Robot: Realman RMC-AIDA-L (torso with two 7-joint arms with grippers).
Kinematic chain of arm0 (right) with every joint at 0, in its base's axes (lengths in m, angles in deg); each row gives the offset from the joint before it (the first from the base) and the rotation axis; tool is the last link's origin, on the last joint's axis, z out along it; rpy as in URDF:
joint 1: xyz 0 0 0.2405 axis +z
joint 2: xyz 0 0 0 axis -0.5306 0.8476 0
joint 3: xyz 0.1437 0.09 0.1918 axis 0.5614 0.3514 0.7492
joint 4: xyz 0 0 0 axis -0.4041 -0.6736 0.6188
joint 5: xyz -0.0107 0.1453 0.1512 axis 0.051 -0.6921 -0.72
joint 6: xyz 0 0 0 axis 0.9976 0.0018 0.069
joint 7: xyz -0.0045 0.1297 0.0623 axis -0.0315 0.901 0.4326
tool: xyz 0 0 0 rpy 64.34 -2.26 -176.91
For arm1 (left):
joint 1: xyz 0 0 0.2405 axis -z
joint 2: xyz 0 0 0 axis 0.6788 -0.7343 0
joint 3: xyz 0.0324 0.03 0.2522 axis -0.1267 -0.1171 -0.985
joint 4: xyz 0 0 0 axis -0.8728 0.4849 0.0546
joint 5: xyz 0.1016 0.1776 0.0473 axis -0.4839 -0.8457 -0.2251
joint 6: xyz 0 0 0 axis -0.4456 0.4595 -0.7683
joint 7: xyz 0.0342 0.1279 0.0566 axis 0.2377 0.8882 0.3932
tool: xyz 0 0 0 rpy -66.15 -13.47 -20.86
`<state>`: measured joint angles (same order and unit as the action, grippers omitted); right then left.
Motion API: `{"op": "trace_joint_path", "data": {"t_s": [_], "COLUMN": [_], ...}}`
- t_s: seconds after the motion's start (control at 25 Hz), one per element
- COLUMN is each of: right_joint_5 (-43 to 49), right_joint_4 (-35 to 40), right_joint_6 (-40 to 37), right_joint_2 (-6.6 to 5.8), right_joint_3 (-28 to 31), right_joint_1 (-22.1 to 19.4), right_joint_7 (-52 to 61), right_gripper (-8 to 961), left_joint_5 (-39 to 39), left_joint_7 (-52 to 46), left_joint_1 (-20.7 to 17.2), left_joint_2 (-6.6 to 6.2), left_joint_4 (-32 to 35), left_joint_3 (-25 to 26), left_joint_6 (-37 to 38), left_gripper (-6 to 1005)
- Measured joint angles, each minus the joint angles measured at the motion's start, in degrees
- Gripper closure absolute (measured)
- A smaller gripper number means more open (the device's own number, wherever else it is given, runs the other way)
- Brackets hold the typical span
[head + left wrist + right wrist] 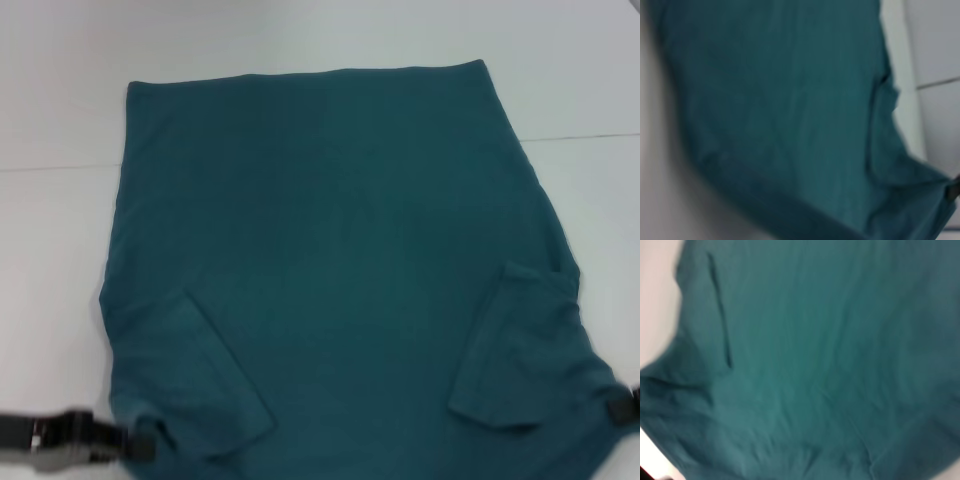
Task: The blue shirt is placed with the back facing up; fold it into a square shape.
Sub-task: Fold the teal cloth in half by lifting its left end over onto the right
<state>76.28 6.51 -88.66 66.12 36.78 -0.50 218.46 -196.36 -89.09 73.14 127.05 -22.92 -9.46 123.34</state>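
Head view looks down over most of the shirt [330, 260]; both wrist views sit close, sharing its near corners.

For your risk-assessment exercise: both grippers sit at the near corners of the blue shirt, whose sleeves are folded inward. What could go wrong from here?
1. The left gripper and right gripper touch only the edges of the blue shirt; a thin pinch could slip as the cloth rises.
2. The folded-in sleeves lie loose and may flop open when the near edge is carried.
3. The near edge already sags unevenly between the grippers, so uneven motion could give a skewed fold rather than a square.
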Motion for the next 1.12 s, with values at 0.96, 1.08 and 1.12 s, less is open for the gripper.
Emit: {"op": "trace_joint_path", "data": {"t_s": [0.96, 1.08, 1.12], "right_joint_5": [-10.33, -10.33, -10.33], "right_joint_4": [-5.03, -8.35, -9.27], "right_joint_6": [37.88, 45.29, 47.25], "right_joint_2": [2.09, 2.41, 2.5], "right_joint_3": [-1.88, -7.36, -8.96], "right_joint_1": [6.62, 7.64, 7.98], "right_joint_7": [5.39, 5.33, 5.33], "right_gripper": [870, 868, 867], "left_joint_5": [4.49, 4.48, 4.46], "left_joint_7": [-10.3, -10.4, -10.4], "left_joint_1": [18.65, 18.82, 18.88], "left_joint_2": [-2.45, -1.22, -0.95], "left_joint_4": [-14.49, -14.59, -14.63], "left_joint_3": [-6.05, -9.1, -9.9], "left_joint_6": [-42.13, -46.7, -47.61], "left_gripper": [958, 958, 958]}}
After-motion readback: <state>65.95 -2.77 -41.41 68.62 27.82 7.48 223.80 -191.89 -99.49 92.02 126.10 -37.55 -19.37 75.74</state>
